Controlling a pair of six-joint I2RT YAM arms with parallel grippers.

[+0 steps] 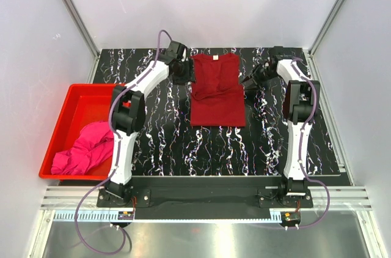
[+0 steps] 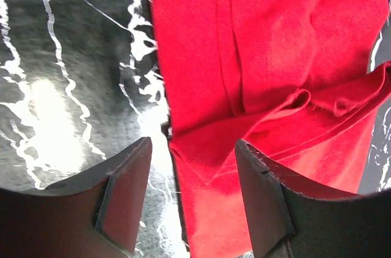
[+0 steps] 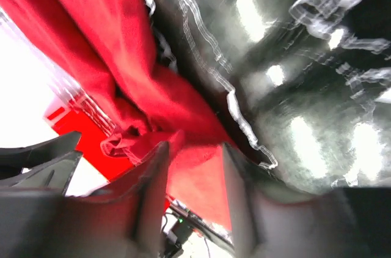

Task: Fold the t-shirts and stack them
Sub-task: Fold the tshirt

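Note:
The dark crimson t-shirt lies flat at the back middle of the table, its sleeves folded inward and a small white neck label at its far edge. My left gripper is at its upper left edge. In the left wrist view the gripper is open, its jaws straddling the shirt's edge. My right gripper is at the shirt's right edge. In the right wrist view it is open, with cloth showing between the fingers. The magenta pink t-shirt lies bunched in the bin.
A red plastic bin stands at the table's left edge and holds the pink shirt. The black marbled tabletop extends in front of the crimson shirt. White walls and metal frame posts enclose the back and sides.

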